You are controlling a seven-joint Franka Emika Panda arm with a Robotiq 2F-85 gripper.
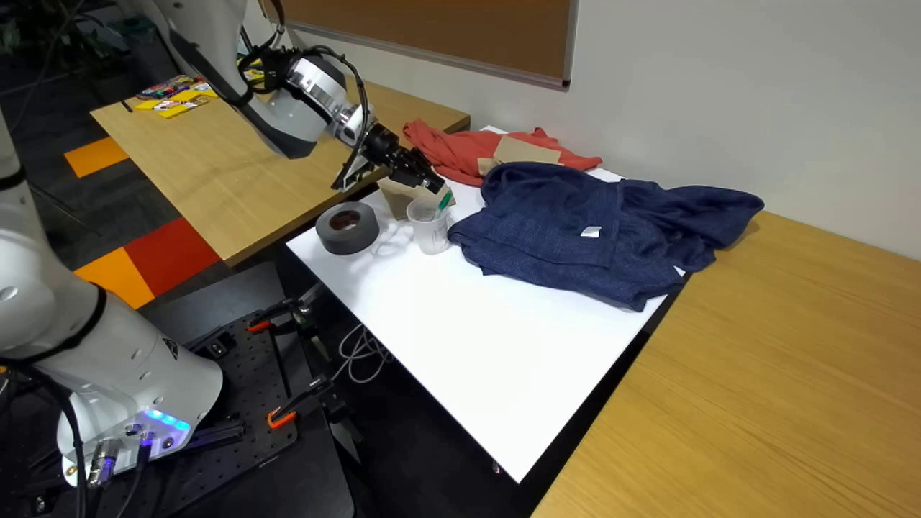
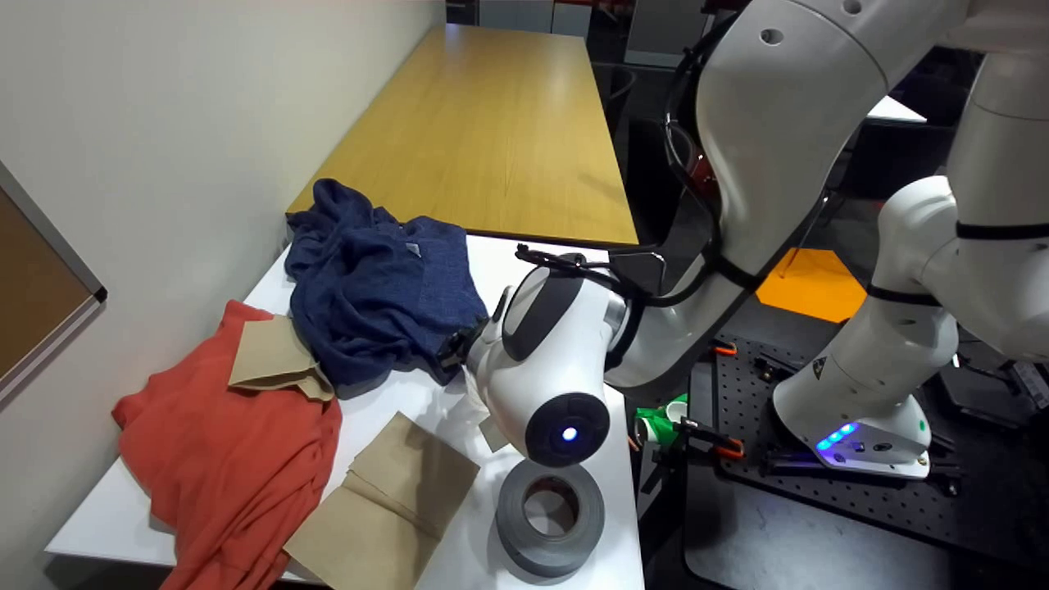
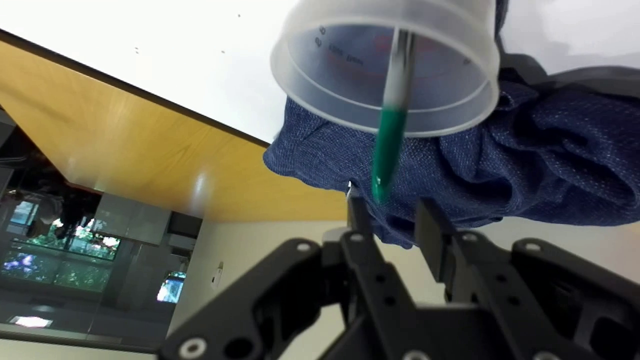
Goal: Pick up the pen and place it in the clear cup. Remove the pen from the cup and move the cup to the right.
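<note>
Pen (image 1: pixel 445 203) slantwise in the clear cup (image 1: pixel 429 237), toward the far left of the scene in an exterior view. Around both, from biggest to smallest: pale wall (image 1: pixel 719 93) along the far side; right-hand wooden table (image 1: pixel 777 381) and left-hand wooden table (image 1: pixel 216 187), with white tabletop (image 1: pixel 468 360) between. Robot arm (image 1: pixel 288 126), white and grey, reaching in from the left. Brown board (image 1: pixel 446 32) on the wall, far left. Dark blue garment (image 1: pixel 561 223), crumpled, just right of the cup; hard to tell whether touching it. Farther back, red cloth (image 1: pixel 450 151), bunched, with folded brown paper (image 1: pixel 529 150) resting on top. Second brown piece (image 1: pixel 394 198) behind the cup, partly hidden by it. Claw (image 3: pixel 391 204) angled down at the cup from the left; in the wrist view, fingers (image 3: pixel 429 227) parted part way, narrow gap between, gripping nothing. Grey tape roll (image 1: pixel 347 227) lying flat, left of the cup and apart from it. Cup upright on the white tabletop, near its left edge. Smallest, the pen: pale lower part inside the cup, green upper end past the rim, just beside the fingertips; cannot tell whether touching them.
</note>
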